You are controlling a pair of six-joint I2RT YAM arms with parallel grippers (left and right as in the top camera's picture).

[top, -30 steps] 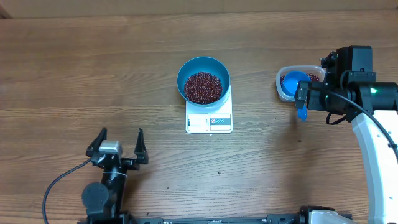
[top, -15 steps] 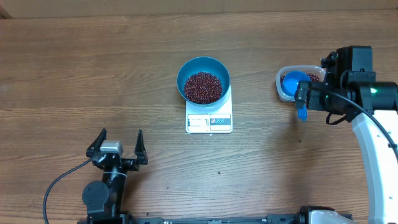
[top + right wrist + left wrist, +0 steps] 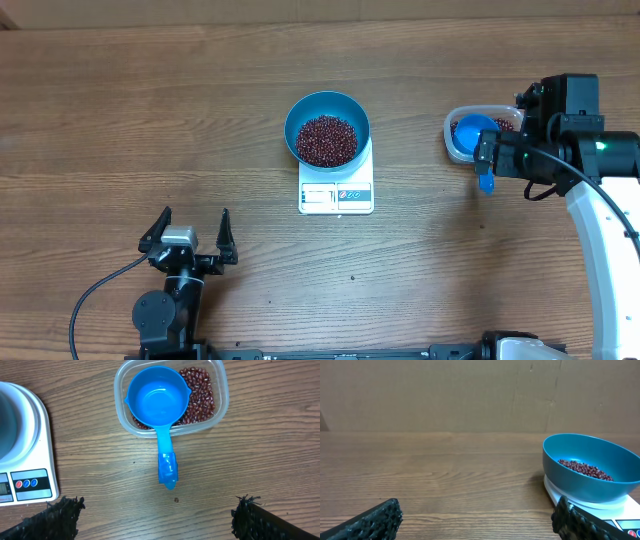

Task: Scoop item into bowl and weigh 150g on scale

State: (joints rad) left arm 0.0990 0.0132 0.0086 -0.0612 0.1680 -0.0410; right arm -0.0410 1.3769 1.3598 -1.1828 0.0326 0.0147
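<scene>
Wooden table [image 3: 150, 100]: bowl [image 3: 327, 103] on scale [image 3: 337, 197]

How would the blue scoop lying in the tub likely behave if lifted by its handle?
The scoop looks like rigid moulded plastic, so it should stay stiff. Its cup is empty, so it is probably light. Its handle juts past the clear tub rim, so a push there might tip it.

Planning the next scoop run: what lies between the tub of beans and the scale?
Only bare wooden table lies between the tub and the scale; the overhead view shows it.
</scene>
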